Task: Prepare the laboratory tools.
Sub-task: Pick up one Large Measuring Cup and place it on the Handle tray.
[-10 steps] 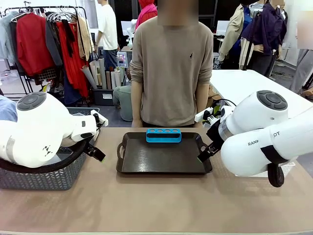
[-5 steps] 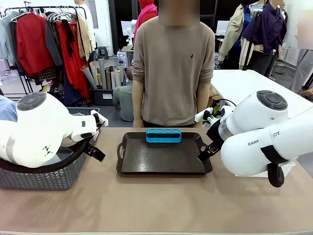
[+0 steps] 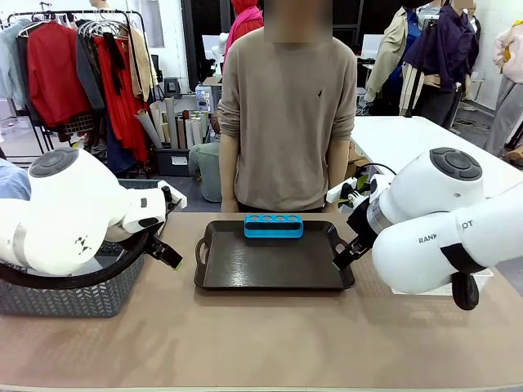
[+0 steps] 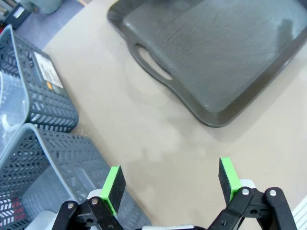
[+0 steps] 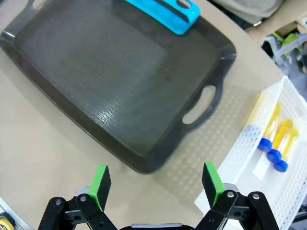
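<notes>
Both claws apart, empty: left claw (image 4: pixel 170 175) over table (image 3: pixel 261 343) by 2 grey baskets (image 4: pixel 48 96), right claw (image 5: pixel 156 182) at the edge of 1 tray (image 5: pixel 96 72). 1 blue 4-hole rack (image 5: pixel 165 12) on tray. 3 blue-capped tubes (image 5: pixel 273 122) countable in 1 white basket (image 5: pixel 240 158) beside tray handle.

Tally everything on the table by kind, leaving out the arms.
Tray: 1
Blue rack: 1
Grey baskets: 2
White basket: 1
Blue-capped tubes: 3 with caps in view; more may be hidden by the basket wall
Total: 8
</notes>
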Available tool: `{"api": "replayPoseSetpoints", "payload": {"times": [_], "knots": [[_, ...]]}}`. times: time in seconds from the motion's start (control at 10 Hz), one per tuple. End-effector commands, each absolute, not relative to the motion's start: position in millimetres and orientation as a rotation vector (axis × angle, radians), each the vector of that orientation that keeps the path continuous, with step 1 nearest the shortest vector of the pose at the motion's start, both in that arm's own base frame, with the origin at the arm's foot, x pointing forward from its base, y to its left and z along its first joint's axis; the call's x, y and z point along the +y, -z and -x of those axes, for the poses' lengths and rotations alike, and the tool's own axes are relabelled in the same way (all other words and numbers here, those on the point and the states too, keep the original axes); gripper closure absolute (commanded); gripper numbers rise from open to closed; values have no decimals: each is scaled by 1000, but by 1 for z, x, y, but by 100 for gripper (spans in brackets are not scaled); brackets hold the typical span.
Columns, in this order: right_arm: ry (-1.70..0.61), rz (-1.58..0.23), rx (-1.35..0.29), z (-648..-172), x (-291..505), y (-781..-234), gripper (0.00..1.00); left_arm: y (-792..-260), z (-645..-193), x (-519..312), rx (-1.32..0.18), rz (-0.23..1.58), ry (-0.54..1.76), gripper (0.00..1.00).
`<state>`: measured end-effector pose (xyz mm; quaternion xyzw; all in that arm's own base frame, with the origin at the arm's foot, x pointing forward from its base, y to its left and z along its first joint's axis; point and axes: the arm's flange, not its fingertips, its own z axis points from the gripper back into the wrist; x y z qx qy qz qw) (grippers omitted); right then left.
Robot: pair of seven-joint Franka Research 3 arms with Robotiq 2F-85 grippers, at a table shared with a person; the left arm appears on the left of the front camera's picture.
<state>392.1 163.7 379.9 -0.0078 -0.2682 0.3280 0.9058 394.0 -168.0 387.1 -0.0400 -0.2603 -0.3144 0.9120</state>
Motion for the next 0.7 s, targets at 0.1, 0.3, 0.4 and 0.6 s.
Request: {"api": "replayPoseSetpoints", "payload": {"times": [0.1, 0.3, 0.4, 0.6], "knots": [[-671, 194, -504, -356, 189, -402, 0, -426, -388, -146, -511, 167, 731, 0], [-654, 237, -454, -336, 206, -413, 0, -454, -389, -129, -512, 157, 794, 0], [-651, 184, -462, -329, 215, -410, 0, -459, -392, -126, -539, 134, 775, 0], [-680, 215, -479, -353, 189, -410, 0, -456, -385, -135, -526, 146, 765, 0]]}}
